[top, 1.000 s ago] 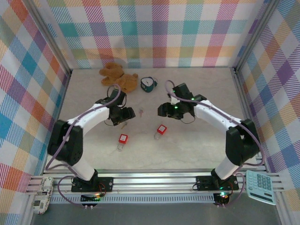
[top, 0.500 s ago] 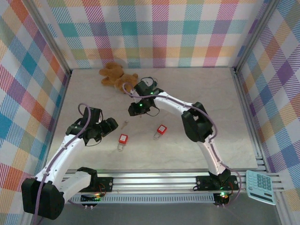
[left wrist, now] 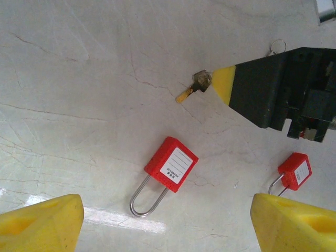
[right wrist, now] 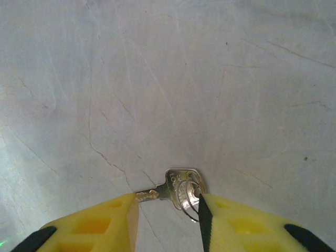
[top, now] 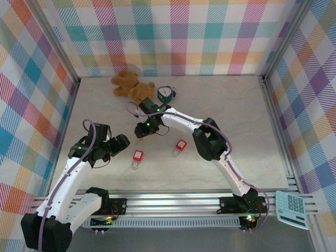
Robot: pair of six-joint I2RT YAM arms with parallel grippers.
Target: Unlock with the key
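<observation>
Hard part first: from the right wrist cam I can't tell if the right gripper (right wrist: 168,203) really has the key (right wrist: 181,188). Its yellow fingers (right wrist: 100,223) have closed to a narrow gap. The key lies flat on the table (right wrist: 157,68) across that gap, blade end at one tip and head at the other. It looks like it's touching both, but whether it's pinched or just bracketed, no idea. A thin wire loop runs through the key's head and is half tucked under one finger.

In the top view the key is partly hidden under the right gripper (top: 142,129), just beyond the padlock (top: 138,155).

Left gripper (left wrist: 167,212) is wide open with nothing in it, and hangs just left of the padlock in the top view. Its two yellow tips are cut off at the bottom corners of its own cam. That cam shows the key poking out from the right gripper's yellow tip, above the padlock (left wrist: 171,163).

The padlock is red and lies flat, with a white label facing up. The label has ruled lines and a tiny mark, too small to read. The second padlock (left wrist: 294,171), off to the padlock's right, has a similar label that's just as unreadable, and its shackle is partly cut off by a finger.
</observation>
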